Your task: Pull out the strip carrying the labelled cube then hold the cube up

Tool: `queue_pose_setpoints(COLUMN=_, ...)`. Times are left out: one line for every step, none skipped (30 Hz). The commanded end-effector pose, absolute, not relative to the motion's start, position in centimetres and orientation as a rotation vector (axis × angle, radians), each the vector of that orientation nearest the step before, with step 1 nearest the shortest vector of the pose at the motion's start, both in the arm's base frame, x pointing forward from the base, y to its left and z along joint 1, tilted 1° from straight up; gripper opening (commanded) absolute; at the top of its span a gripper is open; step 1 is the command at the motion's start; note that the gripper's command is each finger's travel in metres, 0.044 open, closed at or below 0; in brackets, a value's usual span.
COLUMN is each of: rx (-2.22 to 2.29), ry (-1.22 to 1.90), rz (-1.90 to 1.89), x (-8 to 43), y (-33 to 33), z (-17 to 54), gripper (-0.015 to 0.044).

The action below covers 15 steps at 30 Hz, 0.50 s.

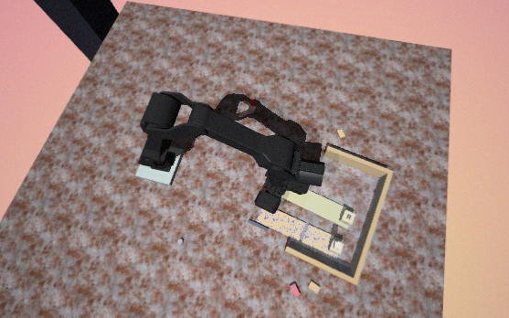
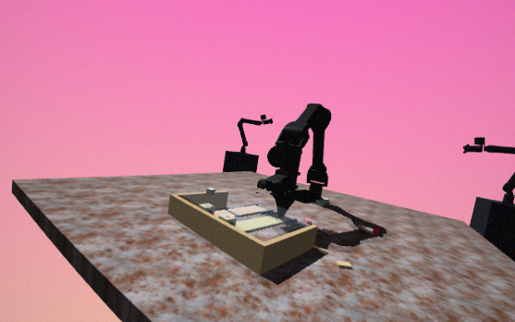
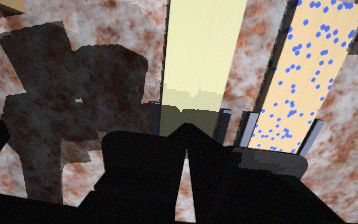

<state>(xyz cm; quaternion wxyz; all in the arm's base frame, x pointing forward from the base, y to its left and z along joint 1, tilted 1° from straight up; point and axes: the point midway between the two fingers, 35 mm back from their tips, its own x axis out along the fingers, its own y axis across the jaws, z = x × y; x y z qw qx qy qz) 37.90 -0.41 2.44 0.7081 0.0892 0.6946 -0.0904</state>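
My worktop (image 1: pixel 109 219) (image 2: pixel 156 296) (image 3: pixel 340 105), mottled rust-brown and grey, bears a three-sided tan frame (image 1: pixel 370 219) (image 2: pixel 216 236). Directly on it, outside the frame, lie a pink block (image 1: pixel 295 289) (image 2: pixel 308 220) and, beside it, a tan block (image 1: pixel 313 286).

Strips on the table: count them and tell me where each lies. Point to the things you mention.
2: the plain pale-yellow strip (image 1: pixel 323 205) (image 2: pixel 258 224) (image 3: pixel 200 50), under the R cube (image 1: pixel 347 217) (image 2: pixel 226 216), and the blue-speckled strip (image 1: pixel 282 224) (image 2: pixel 247 210) (image 3: pixel 300 75) beside it. The arm (image 1: pixel 234 134) (image 2: pixel 318 143) may hide more.
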Motion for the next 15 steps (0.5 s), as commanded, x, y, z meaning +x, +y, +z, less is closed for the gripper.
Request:
queue_pose_setpoints(rx=0.198, ry=1.548, rz=-0.196, x=37.4, y=-0.3, z=2.0, gripper=0.0)
queue_pose_setpoints(rx=0.198, ry=1.548, rz=-0.196, x=37.3, y=-0.2, z=2.0, gripper=0.0)
queue_pose_setpoints(rx=0.198, ry=1.548, rz=-0.196, x=37.1, y=-0.2, z=2.0, gripper=0.0)
queue_pose_setpoints(rx=0.198, ry=1.548, rz=-0.196, x=37.0, y=-0.2, z=2.0, gripper=0.0)
queue_pose_setpoints(rx=0.198, ry=1.548, rz=-0.196, x=36.8, y=-0.1, z=2.0, gripper=0.0)
queue_pose_setpoints(rx=0.198, ry=1.548, rz=-0.196, x=36.7, y=-0.1, z=2.0, gripper=0.0)
queue_pose_setpoints(rx=0.198, ry=1.549, rz=-0.196, x=36.5, y=-0.1, z=2.0, gripper=0.0)
queue_pose_setpoints(rx=0.198, ry=1.549, rz=-0.196, x=36.4, y=0.0, z=2.0, gripper=0.0)
queue_pose_setpoints(rx=0.198, ry=1.549, rz=-0.196, x=36.2, y=0.0, z=2.0, gripper=0.0)
queue_pose_setpoints(rx=0.198, ry=1.549, rz=-0.196, x=36.1, y=0.0, z=2.0, gripper=0.0)
queue_pose_setpoints(rx=0.198, ry=1.549, rz=-0.196, x=35.9, y=0.0, z=2.0, gripper=0.0)
queue_pose_setpoints(rx=0.198, ry=1.549, rz=-0.196, x=35.8, y=0.1, z=1.9, gripper=0.0)
queue_pose_setpoints(rx=0.198, ry=1.549, rz=-0.196, x=35.6, y=0.1, z=1.9, gripper=0.0)
queue_pose_setpoints(rx=0.198, ry=1.55, rz=-0.196, x=35.5, y=0.1, z=1.9, gripper=0.0)
queue_pose_setpoints(rx=0.198, ry=1.55, rz=-0.196, x=35.3, y=0.2, z=1.9, gripper=0.0)
